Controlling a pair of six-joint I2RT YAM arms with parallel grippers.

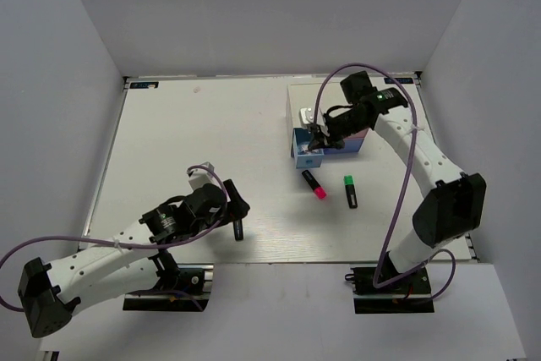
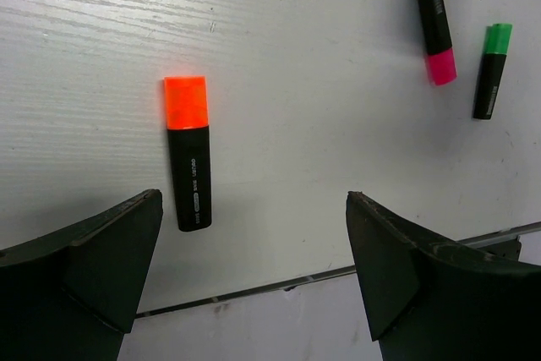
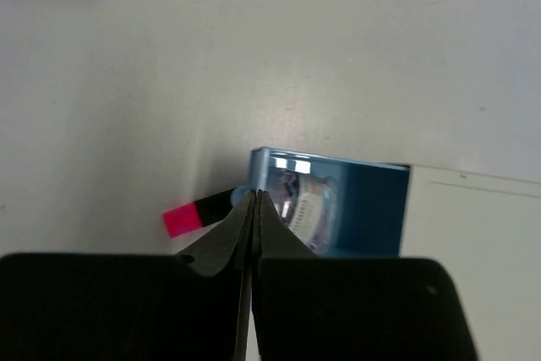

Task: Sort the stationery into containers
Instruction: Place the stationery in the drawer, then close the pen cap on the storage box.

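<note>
The orange-capped marker (image 2: 188, 150) lies on the table just ahead of my left gripper (image 2: 254, 200), which is open and empty above it. In the top view only its black body (image 1: 238, 227) shows under the left gripper (image 1: 237, 209). The pink-capped marker (image 1: 314, 183) and the green-capped marker (image 1: 350, 190) lie in front of the cabinet (image 1: 334, 95). Its blue drawer (image 3: 372, 209) is pulled out, with a shiny round piece (image 3: 308, 200) inside. My right gripper (image 3: 256, 195) is shut, its tips at the drawer's front wall beside a small blue knob.
A small white-grey part of the right gripper's wrist shows over the cabinet's left edge. The table's near edge (image 2: 338, 272) runs just under the left gripper. White walls enclose the table on three sides. A purple cable loops over the right arm (image 1: 406, 166).
</note>
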